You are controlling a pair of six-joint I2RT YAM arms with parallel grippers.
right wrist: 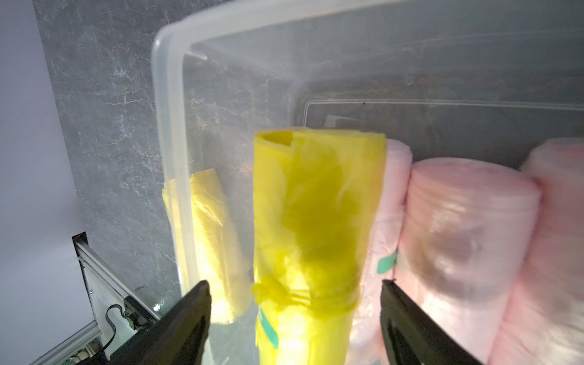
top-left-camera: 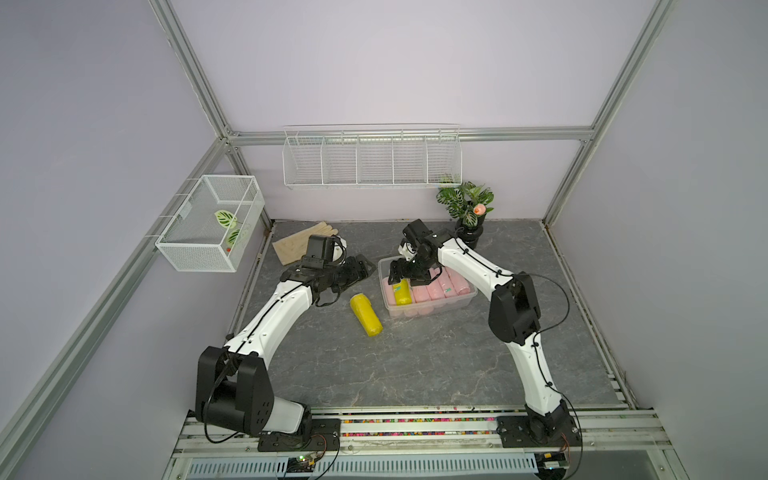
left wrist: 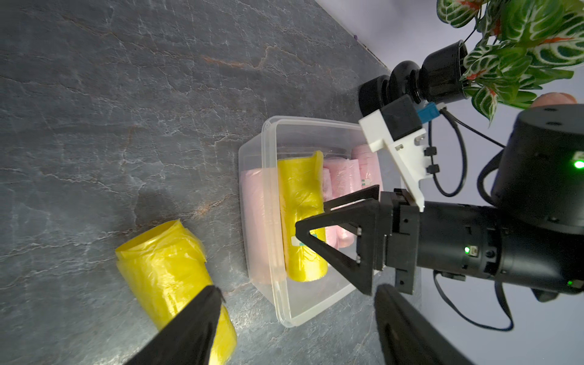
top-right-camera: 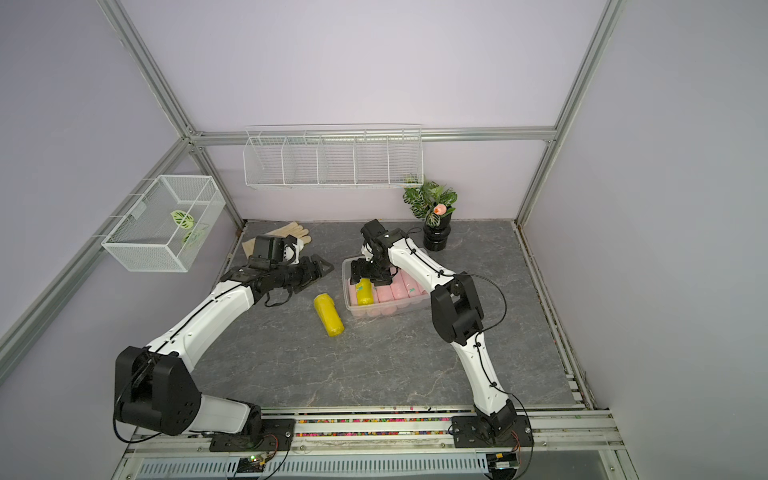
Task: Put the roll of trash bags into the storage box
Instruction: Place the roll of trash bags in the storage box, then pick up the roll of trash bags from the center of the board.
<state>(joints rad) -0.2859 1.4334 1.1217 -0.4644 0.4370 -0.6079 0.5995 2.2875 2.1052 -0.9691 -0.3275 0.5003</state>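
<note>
Inspecting the drop-off: found one yellow, loosely wound plastic trash-bag roll (right wrist: 316, 221) lying inside the clear, lidless rectangular plastic storage box (left wrist: 272, 126), among and seemingly atop a row of pink film rolls (top-left-camera: 440, 286). Found the right gripper (right wrist: 294, 286) just above it, jaws spread to either side, clamping nothing. Found the left gripper (top-left-camera: 365, 266) likewise spread and empty, well above the grey marbled tabletop (top-left-camera: 415, 365), near a second yellow roll (top-left-camera: 365, 314) lying outside the box, just beside its wall. Judged the main hazard to be snagging of the loose film or twisted band on a finger during retreat, dragging the roll back over the rim. Judged also possible: nudging of the light box by the arm, or rolling of the second roll if clipped.
</note>
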